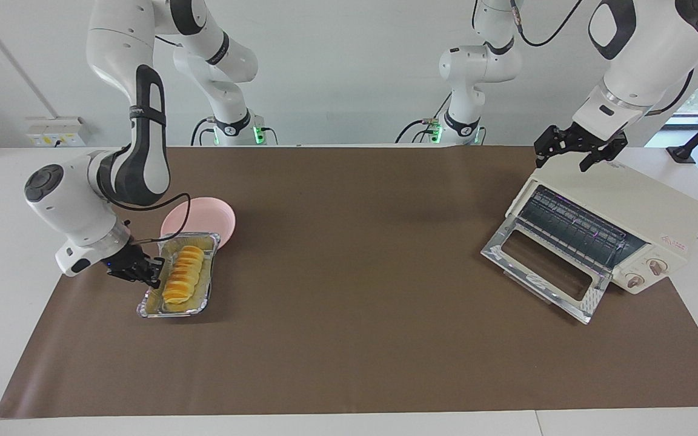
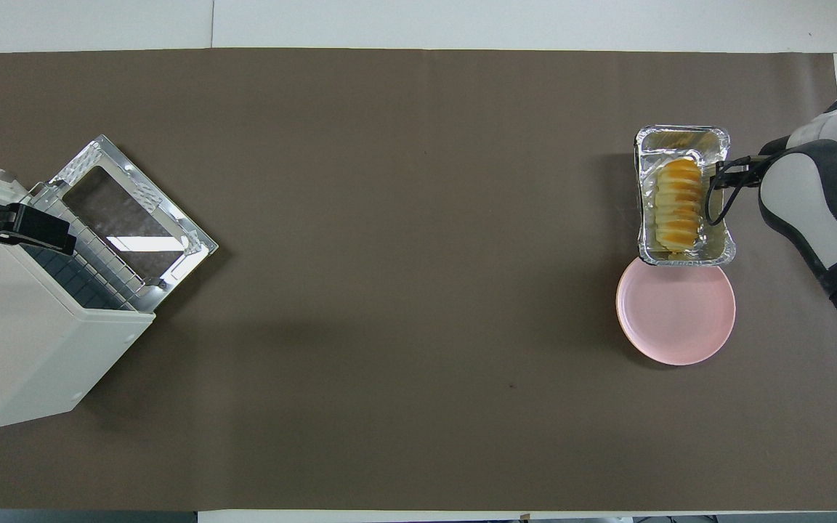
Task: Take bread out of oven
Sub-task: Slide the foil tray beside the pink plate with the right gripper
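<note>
Bread [image 1: 183,276] lies in the foil tray [image 1: 150,307] on the mat, just beside the pink plate [image 1: 225,215], its long axis running twelve to six in the overhead view. Right gripper [image 1: 148,273] is clenched on the tray's rim at the bread's three o'clock there. Left gripper [image 1: 578,148] waits released over the oven [image 1: 634,212].
</note>
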Robot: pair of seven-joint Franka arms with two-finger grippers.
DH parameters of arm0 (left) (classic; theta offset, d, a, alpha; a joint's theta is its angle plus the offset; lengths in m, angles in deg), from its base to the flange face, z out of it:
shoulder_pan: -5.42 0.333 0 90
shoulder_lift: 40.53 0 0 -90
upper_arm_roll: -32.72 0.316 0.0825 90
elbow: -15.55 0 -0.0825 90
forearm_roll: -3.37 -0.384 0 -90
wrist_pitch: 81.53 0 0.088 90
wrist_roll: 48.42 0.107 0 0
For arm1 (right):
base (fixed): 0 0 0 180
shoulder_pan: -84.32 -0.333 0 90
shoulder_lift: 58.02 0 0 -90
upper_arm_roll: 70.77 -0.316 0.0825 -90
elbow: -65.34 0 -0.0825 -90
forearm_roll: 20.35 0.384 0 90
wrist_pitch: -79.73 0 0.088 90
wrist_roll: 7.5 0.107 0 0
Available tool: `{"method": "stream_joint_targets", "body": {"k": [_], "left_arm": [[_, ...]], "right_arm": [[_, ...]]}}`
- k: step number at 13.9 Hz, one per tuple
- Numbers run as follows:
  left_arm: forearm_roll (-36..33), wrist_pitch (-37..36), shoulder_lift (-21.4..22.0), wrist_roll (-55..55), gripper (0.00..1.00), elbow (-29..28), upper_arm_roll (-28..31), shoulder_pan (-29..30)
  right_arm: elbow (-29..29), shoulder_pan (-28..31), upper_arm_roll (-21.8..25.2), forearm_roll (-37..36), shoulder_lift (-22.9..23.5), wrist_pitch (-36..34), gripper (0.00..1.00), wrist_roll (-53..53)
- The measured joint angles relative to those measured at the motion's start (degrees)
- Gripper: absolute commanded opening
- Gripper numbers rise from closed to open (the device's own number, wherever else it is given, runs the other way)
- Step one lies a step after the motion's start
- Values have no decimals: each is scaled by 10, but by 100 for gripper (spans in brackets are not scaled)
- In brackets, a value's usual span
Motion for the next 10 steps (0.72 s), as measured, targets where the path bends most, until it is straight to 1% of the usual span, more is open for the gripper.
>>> {"method": "stream_joint_targets", "body": {"k": [3, 7, 10], "left_arm": [[0, 0, 0, 0, 100, 0, 0, 0], [0, 0, 0, 0, 100, 0, 0, 0], [0, 0, 0, 0, 100, 0, 0, 0]], "right_arm": [[9, 1, -1, 0, 2, 4, 0, 0], [10, 1, -2, 3, 16, 34, 0, 0], [13, 1, -2, 14, 23, 36, 0, 0]]}}
